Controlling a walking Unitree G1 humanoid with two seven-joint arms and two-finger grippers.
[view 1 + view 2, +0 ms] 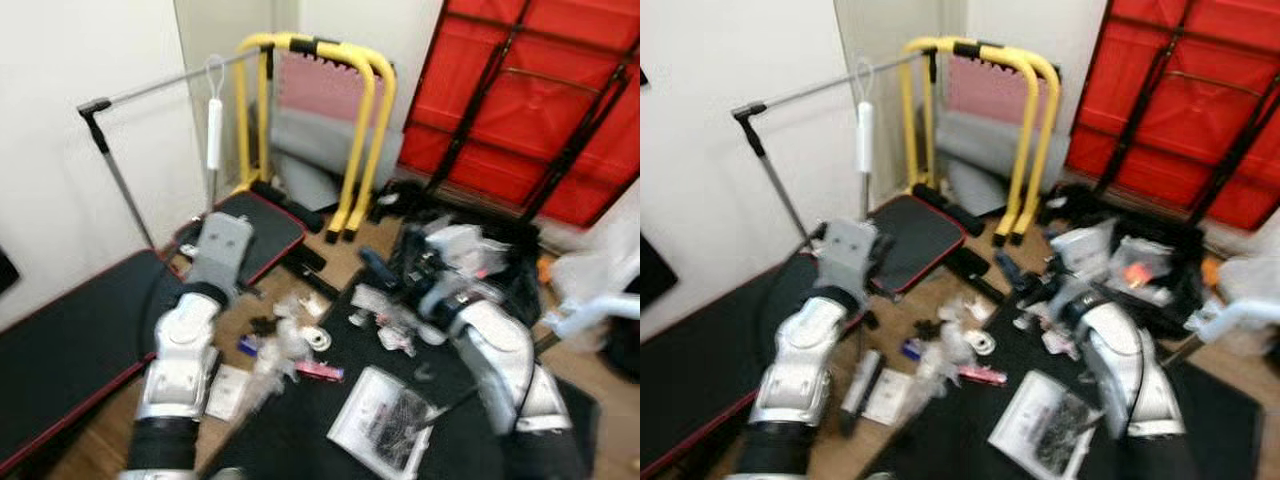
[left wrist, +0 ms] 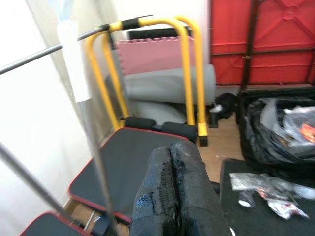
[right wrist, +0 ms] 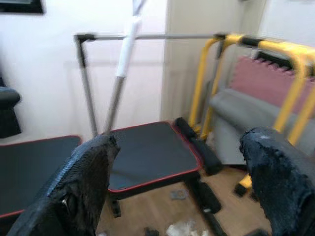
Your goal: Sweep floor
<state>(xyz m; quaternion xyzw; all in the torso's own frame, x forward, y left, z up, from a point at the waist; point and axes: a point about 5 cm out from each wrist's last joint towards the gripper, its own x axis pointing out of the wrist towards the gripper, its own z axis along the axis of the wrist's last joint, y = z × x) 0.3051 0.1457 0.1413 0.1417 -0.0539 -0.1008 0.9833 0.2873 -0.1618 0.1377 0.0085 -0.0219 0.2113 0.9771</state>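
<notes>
A grey pole with a white grip [image 1: 214, 120], likely a broom handle, stands against the metal clothes rack [image 1: 150, 90] by the wall. In the left wrist view the same pole [image 2: 75, 64] rises close beside my left gripper [image 2: 171, 147], whose fingers are pressed together on nothing. My left arm [image 1: 190, 340] reaches toward the rack. My right gripper [image 3: 181, 140] is wide open and empty, with the pole [image 3: 129, 39] far beyond it. Crumpled paper and wrappers [image 1: 292, 330] litter the wood floor and the black mat [image 1: 330, 400].
A black padded bench [image 1: 70, 340] lies along the left wall. Yellow bars [image 1: 355, 120] and rolled mats stand at the back, and a red folded table [image 1: 530, 100] leans at the right. A black bag of plastic [image 1: 480, 250] sits on the floor.
</notes>
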